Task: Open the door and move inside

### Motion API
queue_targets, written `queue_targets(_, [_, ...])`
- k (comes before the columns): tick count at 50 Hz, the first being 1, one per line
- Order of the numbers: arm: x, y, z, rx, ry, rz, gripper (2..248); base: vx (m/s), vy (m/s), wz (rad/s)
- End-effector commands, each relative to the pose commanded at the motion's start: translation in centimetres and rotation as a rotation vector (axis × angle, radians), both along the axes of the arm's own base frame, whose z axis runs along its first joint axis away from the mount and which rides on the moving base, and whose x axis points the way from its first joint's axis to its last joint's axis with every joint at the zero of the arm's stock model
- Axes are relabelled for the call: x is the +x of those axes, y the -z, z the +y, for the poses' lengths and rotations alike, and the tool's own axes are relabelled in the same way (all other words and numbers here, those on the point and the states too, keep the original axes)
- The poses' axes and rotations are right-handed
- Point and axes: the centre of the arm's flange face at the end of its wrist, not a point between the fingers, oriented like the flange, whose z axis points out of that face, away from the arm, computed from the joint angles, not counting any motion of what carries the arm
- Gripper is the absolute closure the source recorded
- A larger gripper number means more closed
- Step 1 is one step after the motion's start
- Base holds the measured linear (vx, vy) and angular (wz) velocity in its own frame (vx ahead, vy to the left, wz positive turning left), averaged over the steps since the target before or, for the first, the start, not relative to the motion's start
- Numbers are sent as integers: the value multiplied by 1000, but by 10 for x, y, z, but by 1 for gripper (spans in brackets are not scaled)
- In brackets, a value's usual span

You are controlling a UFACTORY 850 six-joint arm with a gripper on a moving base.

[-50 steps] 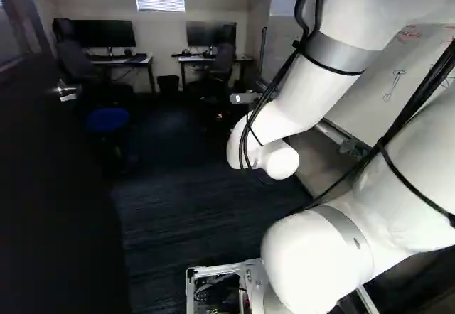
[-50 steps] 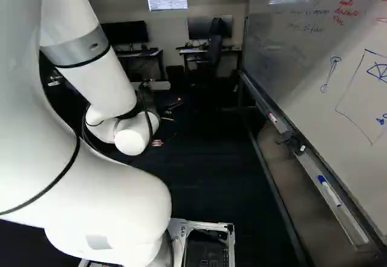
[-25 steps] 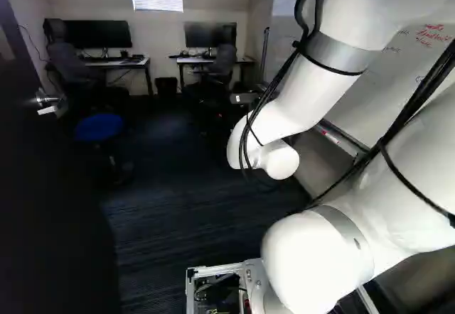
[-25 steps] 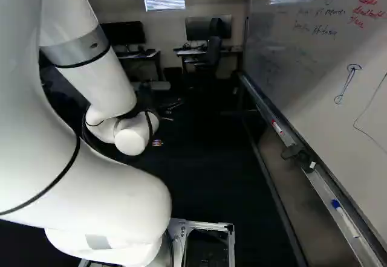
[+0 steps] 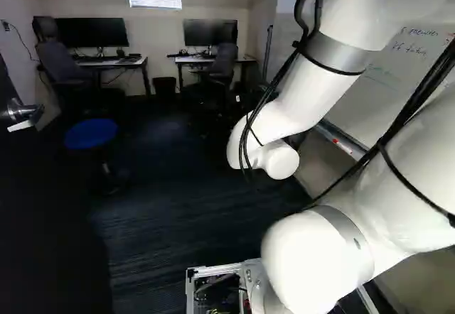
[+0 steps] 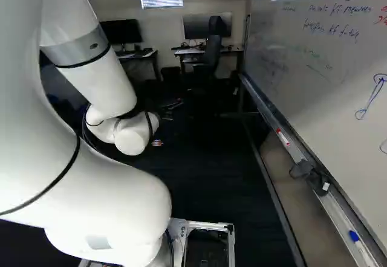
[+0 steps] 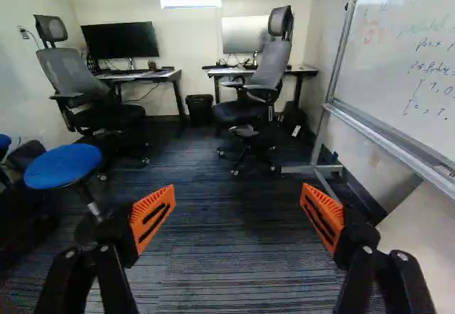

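The gripper (image 6: pixel 167 122) is small and partly hidden beyond the arm's wrist in the right base view. In the wrist view the gripper (image 7: pixel 236 206) stands open, its orange pads wide apart with only carpet visible between them. A dark door (image 5: pixel 46 214) fills the left side of the left base view, well to the left of the arm. Its silver lever handle (image 5: pixel 23 113) shows near that view's left edge, away from the gripper. Neither door nor handle appears in the wrist view.
A blue stool (image 7: pixel 62 166) stands ahead on the left. Two office chairs (image 7: pixel 266 79) and desks (image 7: pixel 146 77) line the far wall, a black bin (image 7: pixel 200 108) between them. Along the right runs a whiteboard (image 6: pixel 314 55) with a marker tray (image 6: pixel 335 212); its stand's foot (image 7: pixel 313 169) reaches onto the carpet.
The base has moved forward: handle and stool sit farther left in the left base view, and the whiteboard tray has slid nearer on the right. The arm keeps its pose.
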Motion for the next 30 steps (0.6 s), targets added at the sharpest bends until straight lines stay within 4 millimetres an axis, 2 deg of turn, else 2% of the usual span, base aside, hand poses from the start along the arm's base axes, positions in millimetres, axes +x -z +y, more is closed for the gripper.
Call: queue_targets(30, [0, 0, 0, 0, 0, 0, 3, 227, 0, -25])
